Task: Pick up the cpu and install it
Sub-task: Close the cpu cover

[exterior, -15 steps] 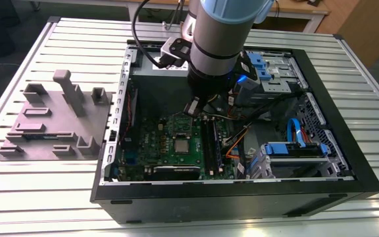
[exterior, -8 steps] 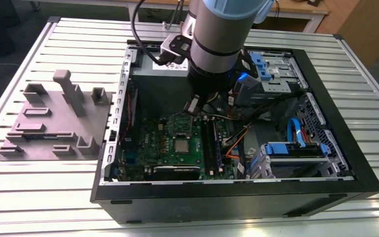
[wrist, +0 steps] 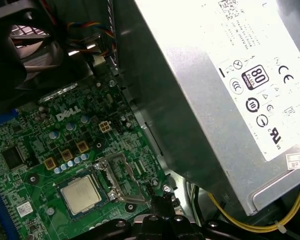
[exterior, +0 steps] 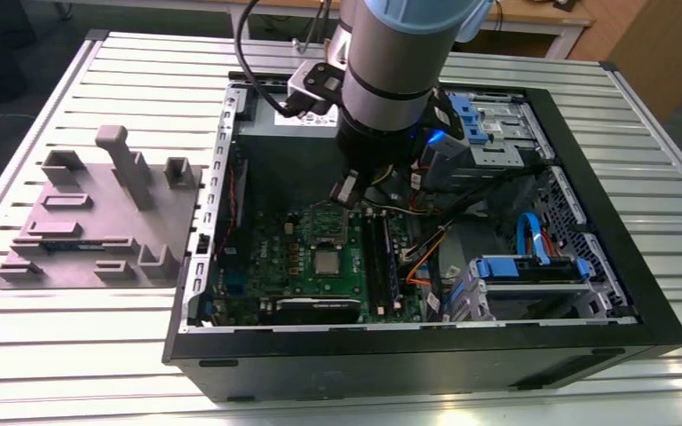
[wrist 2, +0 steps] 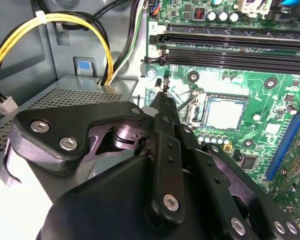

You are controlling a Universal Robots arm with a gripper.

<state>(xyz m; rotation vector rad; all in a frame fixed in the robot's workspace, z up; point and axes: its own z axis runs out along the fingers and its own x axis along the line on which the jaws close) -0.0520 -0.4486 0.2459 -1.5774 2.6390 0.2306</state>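
I see cpu (wrist 2: 224, 113) seated flat in socket on board (wrist 2: 270, 95), so install looks done. Gripper (wrist 2: 162, 97) fingers together, holding nothing, hovering off socket corner. In exterior view cpu (exterior: 326, 260) sits at 6 o'clock below gripper (exterior: 344, 191).

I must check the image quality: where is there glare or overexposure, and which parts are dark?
First wrist view: the power supply's upper face is washed out white, the cpu evenly lit. Second wrist view: the gripper body is dark, with a blown-out white patch beside it. Exterior view: the case interior is shadowed beneath the arm.
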